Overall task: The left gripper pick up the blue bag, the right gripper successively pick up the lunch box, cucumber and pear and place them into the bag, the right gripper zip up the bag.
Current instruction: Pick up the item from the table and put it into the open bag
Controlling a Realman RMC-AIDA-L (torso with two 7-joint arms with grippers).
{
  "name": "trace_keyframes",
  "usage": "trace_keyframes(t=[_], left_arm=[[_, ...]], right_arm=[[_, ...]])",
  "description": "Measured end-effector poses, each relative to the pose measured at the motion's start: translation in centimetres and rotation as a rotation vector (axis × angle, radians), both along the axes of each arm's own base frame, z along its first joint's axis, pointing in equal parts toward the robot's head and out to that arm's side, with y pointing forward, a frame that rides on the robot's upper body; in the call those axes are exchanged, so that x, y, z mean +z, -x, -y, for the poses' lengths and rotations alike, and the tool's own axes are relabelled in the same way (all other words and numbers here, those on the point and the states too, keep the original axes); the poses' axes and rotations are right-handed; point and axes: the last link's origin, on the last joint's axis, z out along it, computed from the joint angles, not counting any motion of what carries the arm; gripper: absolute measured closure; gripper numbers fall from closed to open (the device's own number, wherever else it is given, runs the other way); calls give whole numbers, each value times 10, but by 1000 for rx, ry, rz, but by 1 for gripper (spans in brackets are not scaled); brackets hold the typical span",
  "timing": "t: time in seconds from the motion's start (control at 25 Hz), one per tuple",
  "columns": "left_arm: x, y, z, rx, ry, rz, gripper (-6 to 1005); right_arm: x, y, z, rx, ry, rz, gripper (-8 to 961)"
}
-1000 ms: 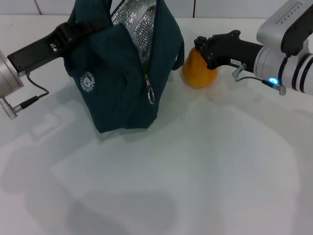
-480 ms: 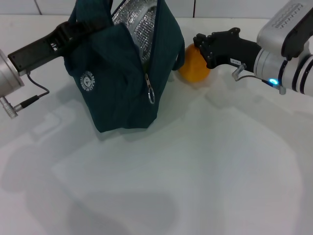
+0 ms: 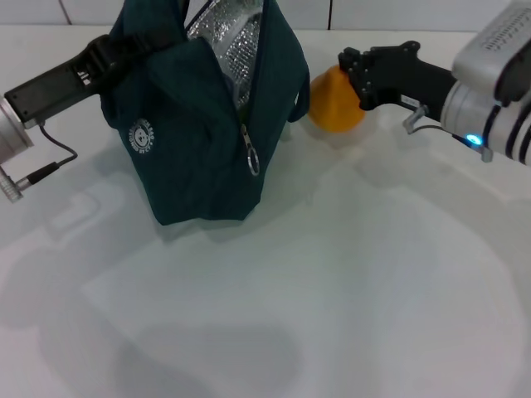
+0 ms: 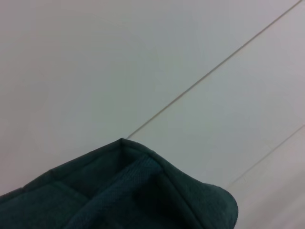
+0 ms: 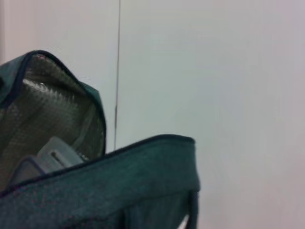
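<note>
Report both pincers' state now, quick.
Left pincer: shut on the blue bag, holding it up by the top.
Right pincer: shut on the pear beside the bag.

Bright, even overhead light washing over the white table (image 3: 348, 274), soft shadows pooling toward its near edge, foil lining (image 3: 232, 37) glinting, wrist views blurring slightly

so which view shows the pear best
The head view: the pear shows there, orange, beside the bag, with the right gripper shut on it. The left wrist view shows only bag fabric and wall, no pear. The right wrist view shows the bag's open top, no pear.
</note>
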Motion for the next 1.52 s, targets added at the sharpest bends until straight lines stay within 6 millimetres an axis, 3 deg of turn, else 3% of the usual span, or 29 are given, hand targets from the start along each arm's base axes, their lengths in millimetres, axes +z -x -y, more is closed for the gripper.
trace_keyframes(t=[0.28, 0.64, 1.12, 1.52], left_arm=[[0, 2, 7, -13, 7, 9, 964], [-5, 14, 25, -7, 16, 7, 964], [-19, 31, 52, 5, 33, 25, 964], [-27, 35, 65, 3, 37, 41, 964]], right_arm=[[13, -1, 10, 29, -31, -57, 911], [21, 35, 36, 226, -57, -60, 904], [34, 73, 49, 361, -98, -82, 895], [31, 106, 62, 478, -90, -80, 887]])
